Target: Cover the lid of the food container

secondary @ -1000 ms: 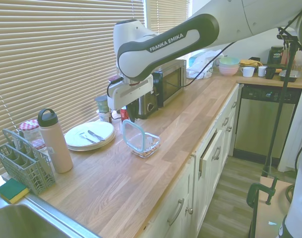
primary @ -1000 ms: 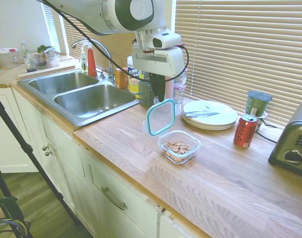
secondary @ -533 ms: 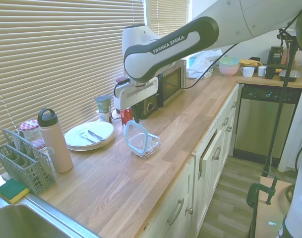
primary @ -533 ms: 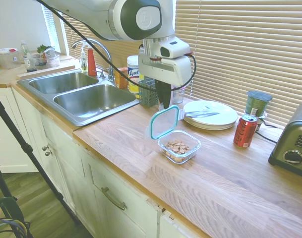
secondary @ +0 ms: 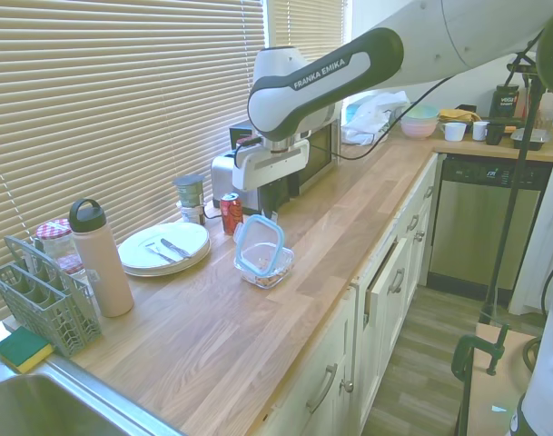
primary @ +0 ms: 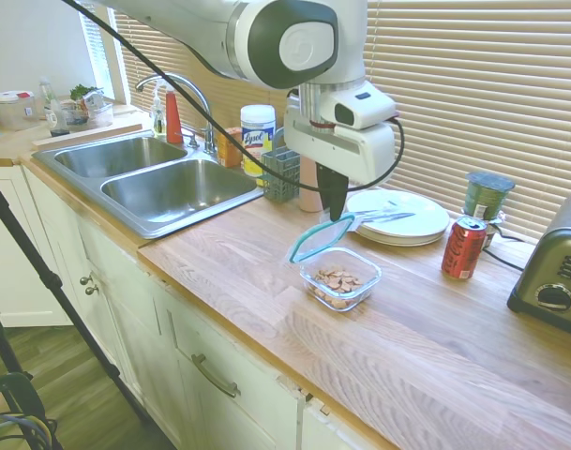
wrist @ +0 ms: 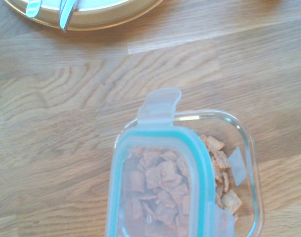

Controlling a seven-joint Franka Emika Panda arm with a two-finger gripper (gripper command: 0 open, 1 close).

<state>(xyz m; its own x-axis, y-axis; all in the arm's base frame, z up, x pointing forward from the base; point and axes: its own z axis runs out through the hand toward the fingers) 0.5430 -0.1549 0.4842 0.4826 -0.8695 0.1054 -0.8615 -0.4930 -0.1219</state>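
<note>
First exterior view showed my pincer (primary: 338,212) pressed against one edge of the lid (primary: 321,239). A second before, the lid stood almost straight up beside the food container (primary: 340,277). Now it had tipped down and hung slanted over the tub, still not touching flat. I think the closing was close, but the lid needed to go lower and level. The tub sat on the wooden counter (primary: 266,272), near the white plate (primary: 398,217) and the red can (primary: 463,247).

Second exterior view showed the lid (secondary: 258,246) tilted above the tub (secondary: 267,270), with blinds behind and a sink off to one side.

Wrist view showed the lid (wrist: 157,187) covering most of the tub (wrist: 239,148), brown bits showing through.
</note>
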